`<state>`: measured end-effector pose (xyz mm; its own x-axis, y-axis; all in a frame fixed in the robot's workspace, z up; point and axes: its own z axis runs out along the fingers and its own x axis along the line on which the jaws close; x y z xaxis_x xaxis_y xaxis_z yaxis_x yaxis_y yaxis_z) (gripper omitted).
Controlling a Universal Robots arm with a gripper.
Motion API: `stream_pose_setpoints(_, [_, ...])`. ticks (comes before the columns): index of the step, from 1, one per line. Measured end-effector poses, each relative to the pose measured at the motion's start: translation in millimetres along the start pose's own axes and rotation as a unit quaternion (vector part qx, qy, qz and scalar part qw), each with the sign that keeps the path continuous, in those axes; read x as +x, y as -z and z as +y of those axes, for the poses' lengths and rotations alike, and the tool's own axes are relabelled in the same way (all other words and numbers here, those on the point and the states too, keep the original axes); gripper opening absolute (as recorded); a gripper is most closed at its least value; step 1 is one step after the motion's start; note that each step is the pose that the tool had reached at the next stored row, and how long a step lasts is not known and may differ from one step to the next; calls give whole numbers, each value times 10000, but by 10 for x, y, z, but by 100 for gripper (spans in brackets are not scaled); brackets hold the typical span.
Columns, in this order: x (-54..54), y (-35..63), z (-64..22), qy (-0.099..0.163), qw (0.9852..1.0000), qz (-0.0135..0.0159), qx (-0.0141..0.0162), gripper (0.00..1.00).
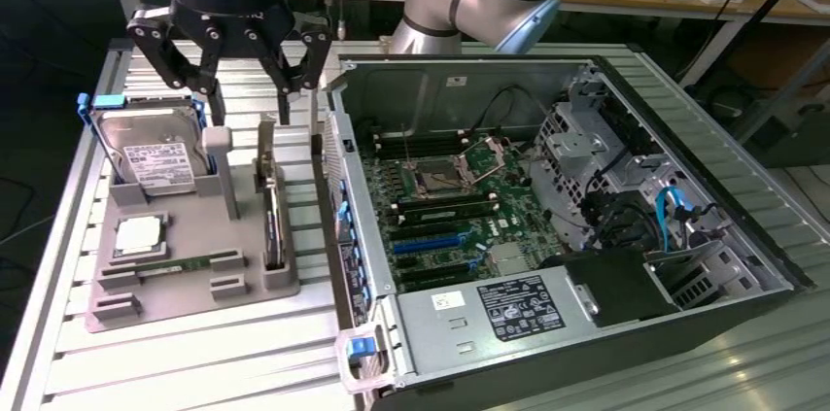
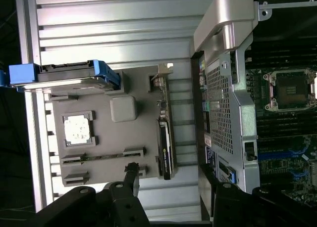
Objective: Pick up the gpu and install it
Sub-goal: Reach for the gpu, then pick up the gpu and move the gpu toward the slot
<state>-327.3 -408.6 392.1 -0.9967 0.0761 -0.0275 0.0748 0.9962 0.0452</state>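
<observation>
On the slatted worktop (image 1: 194, 362), an open computer case (image 1: 454, 81) lies on its side just to the exterior view's right of a grey holder (image 1: 194, 285). Above the holder hangs the tool (image 1: 253, 100), its fingers spread apart, gripping nothing and clear of the parts below. A silver hard drive (image 1: 155, 158) stands in the holder's far end, and the gpu (image 1: 270, 199) stands on edge in a slot along the holder's side nearest the case, bracket toward the hard drive's end.
</observation>
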Motion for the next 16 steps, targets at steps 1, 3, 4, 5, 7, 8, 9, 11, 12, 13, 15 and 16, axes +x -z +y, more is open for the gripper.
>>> stream_pose_setpoints(1, [0,0,0,20,10000,1,-1,60])
stream_pose_setpoints(3, [0,0,0,104,9999,5,-3,60])
stream_pose_setpoints(4, [-2,-1,0,212,9998,9,-6,60])
stream_pose_setpoints(5, [-2,-1,0,296,9996,14,-8,60])
stream_pose_setpoints(7, [-5,-2,0,457,9990,21,-13,60])
stream_pose_setpoints(8, [-10,-2,1,576,9983,27,-16,60])
stream_pose_setpoints(9, [-13,-2,1,637,9980,30,-17,60])
stream_pose_setpoints(11, [-14,-3,1,685,9976,32,-19,60])
stream_pose_setpoints(12, [-14,-2,1,686,9976,32,-19,60])
stream_pose_setpoints(13, [-14,-4,1,686,9976,33,-19,60])
stream_pose_setpoints(15, [-14,-26,0,686,9976,32,-19,60])
stream_pose_setpoints(16, [-14,-41,-1,686,9976,32,-19,60])
